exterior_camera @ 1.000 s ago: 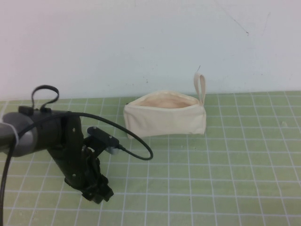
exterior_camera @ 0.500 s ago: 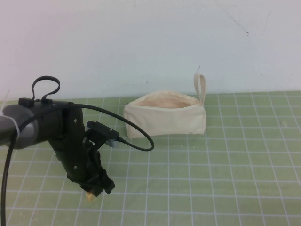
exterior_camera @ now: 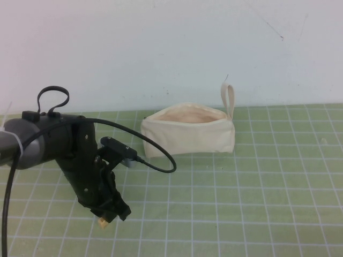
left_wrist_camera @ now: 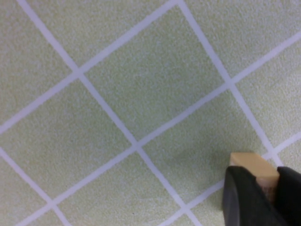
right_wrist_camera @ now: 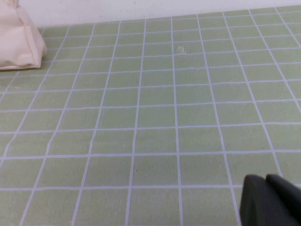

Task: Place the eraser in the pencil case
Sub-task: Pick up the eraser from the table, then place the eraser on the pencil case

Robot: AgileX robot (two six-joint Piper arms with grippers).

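My left gripper (exterior_camera: 107, 217) hangs just above the green grid mat at the front left and is shut on the eraser (exterior_camera: 102, 223), a tiny tan block that sticks out below the fingertips. In the left wrist view the eraser (left_wrist_camera: 254, 170) is pinched between the two black fingers (left_wrist_camera: 244, 200). The pencil case (exterior_camera: 187, 131), a cream-white pouch with a loop strap at its right end, stands open at the back centre, well behind and to the right of the left gripper. My right gripper (right_wrist_camera: 275, 200) shows only in the right wrist view, shut and empty.
A green mat with a white grid (exterior_camera: 257, 193) covers the table. A white wall (exterior_camera: 161, 48) rises right behind the pencil case. The left arm's black cable (exterior_camera: 155, 155) loops out toward the pouch. The pouch's corner shows in the right wrist view (right_wrist_camera: 19, 40).
The left gripper has risen a little off the mat with the eraser in it; the eraser now shows below the fingertips. The pencil case has not moved.
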